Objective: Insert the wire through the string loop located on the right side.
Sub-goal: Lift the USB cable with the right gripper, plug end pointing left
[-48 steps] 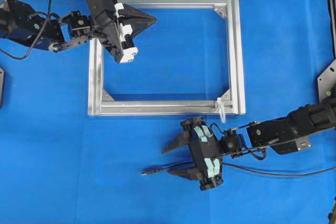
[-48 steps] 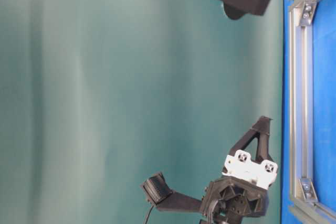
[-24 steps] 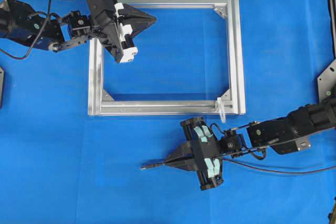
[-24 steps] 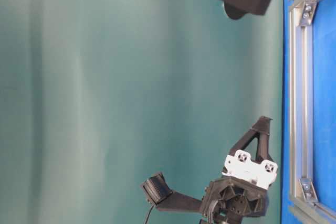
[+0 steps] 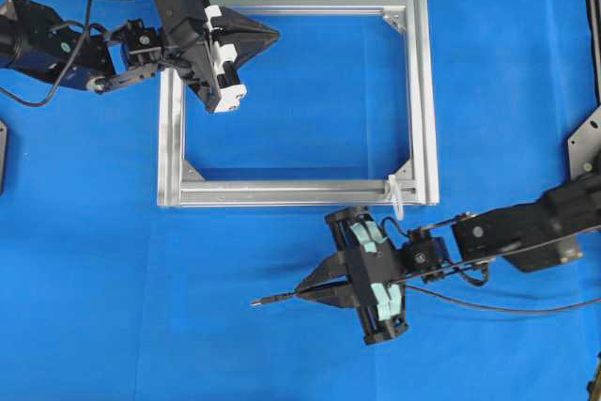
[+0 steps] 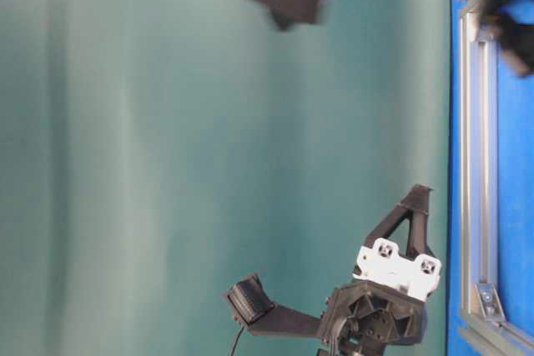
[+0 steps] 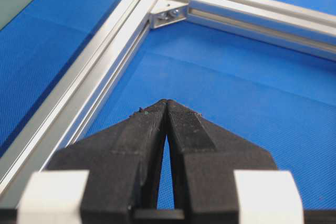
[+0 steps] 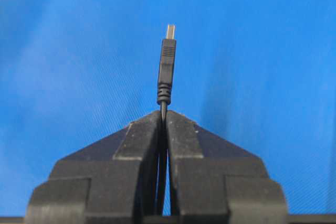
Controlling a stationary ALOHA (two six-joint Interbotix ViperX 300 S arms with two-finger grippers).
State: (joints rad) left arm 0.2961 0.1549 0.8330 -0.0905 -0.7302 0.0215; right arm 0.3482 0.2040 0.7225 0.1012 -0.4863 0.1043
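Note:
The wire (image 5: 488, 306) is thin and black and trails right across the blue mat. My right gripper (image 5: 300, 292) is shut on it just behind its plug tip (image 5: 267, 301), which sticks out to the left. In the right wrist view the plug (image 8: 167, 66) stands straight out beyond the right gripper (image 8: 164, 113). The small white string loop (image 5: 395, 197) hangs at the lower right corner of the silver frame (image 5: 422, 91), a short way above and right of the right gripper. My left gripper (image 5: 274, 35) is shut on nothing over the frame's upper left part; its tips (image 7: 166, 102) meet.
The rectangular aluminium frame (image 7: 94, 87) lies flat on the mat with corner brackets (image 7: 169, 14) inside. The right arm (image 5: 512, 232) reaches in from the right edge. At table level the left gripper (image 6: 420, 195) hangs above the frame rail (image 6: 476, 164).
The right gripper closed on the wire behind the plug, then rose and shifted slightly, taking the plug with it. The left arm has not moved.

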